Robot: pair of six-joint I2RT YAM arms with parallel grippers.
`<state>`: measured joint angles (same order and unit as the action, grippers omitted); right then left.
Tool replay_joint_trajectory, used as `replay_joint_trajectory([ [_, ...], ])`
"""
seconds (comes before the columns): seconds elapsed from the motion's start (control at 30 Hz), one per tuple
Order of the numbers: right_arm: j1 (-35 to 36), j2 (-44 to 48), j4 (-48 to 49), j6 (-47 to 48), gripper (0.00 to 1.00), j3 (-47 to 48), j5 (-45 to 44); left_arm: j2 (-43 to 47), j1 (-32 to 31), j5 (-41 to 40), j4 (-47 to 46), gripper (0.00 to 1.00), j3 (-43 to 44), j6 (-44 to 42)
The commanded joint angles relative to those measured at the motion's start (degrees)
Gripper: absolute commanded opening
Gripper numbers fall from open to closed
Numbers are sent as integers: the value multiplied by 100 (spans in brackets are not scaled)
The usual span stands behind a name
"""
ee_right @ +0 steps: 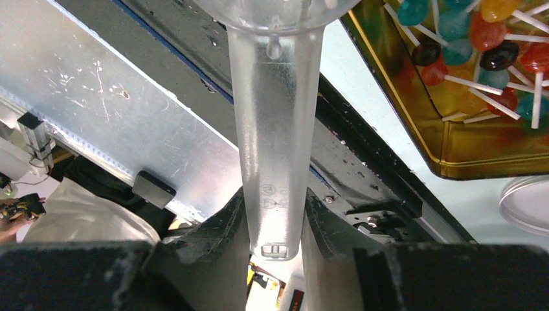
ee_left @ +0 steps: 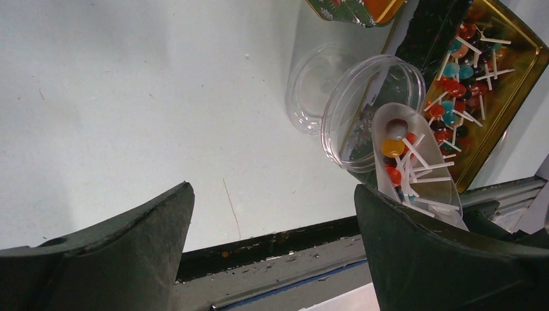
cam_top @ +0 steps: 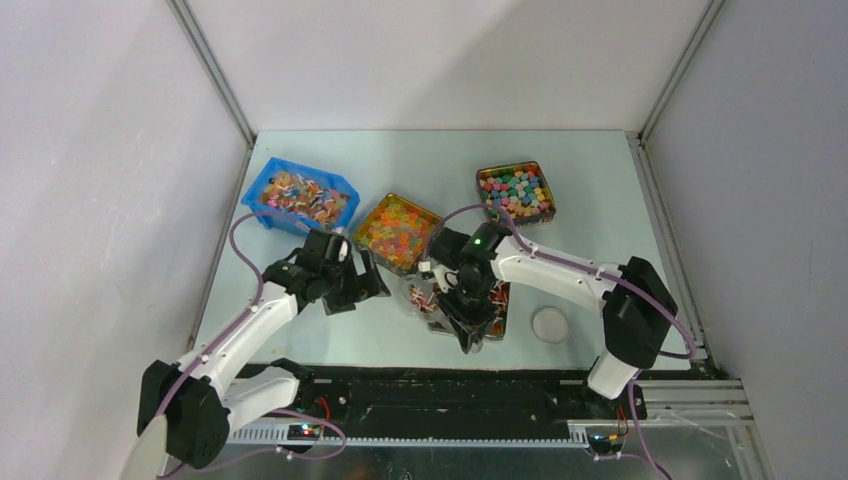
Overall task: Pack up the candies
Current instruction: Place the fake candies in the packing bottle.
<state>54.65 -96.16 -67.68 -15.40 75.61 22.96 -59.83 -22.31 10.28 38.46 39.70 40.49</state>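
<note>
The candies, small lollipops with white sticks, lie in a gold tin (ee_left: 511, 71), which also shows in the right wrist view (ee_right: 453, 149). My right gripper (ee_right: 275, 201) is shut on the handle of a clear plastic scoop (ee_right: 275, 129). The scoop (ee_left: 414, 162) holds a few red and orange candies and is tilted at the mouth of a clear jar (ee_left: 336, 84) standing upright. My left gripper (ee_left: 272, 194) is open and empty, just left of the jar, above the table. In the top view the left gripper (cam_top: 365, 280) and right gripper (cam_top: 470, 335) flank the jar (cam_top: 415, 290).
A blue bin (cam_top: 262, 180) of mixed sweets stands at the back left. A tin (cam_top: 398, 232) of orange and yellow sweets and a tin (cam_top: 516, 192) of coloured cubes stand behind. A round white lid (cam_top: 550, 324) lies at the front right. A black rail (cam_top: 400, 390) runs along the near edge.
</note>
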Motion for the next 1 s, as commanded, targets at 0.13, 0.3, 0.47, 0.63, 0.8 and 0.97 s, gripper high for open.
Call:
replay_joint_trajectory([
  [0.13, -146, -131, -89, 115, 0, 218, 382, 137, 42, -38, 73, 100, -23, -15],
  [0.3, -225, -105, -175, 131, 0, 239, 513, 173, 42, -66, 76, 100, -45, 0],
  [0.47, -296, -127, -258, 146, 0, 301, 777, 149, 35, -62, 62, 100, -59, 3],
  [0.63, -368, -187, -359, 139, 0, 425, 1061, 154, 42, -72, 48, 100, -87, 9],
  [0.8, -370, -320, -533, 111, 0, 624, 1180, 133, 42, -46, 7, 100, -103, 38],
  [0.97, -371, -398, -649, 93, 0, 691, 1177, 123, 41, -38, -8, 100, -91, 47],
])
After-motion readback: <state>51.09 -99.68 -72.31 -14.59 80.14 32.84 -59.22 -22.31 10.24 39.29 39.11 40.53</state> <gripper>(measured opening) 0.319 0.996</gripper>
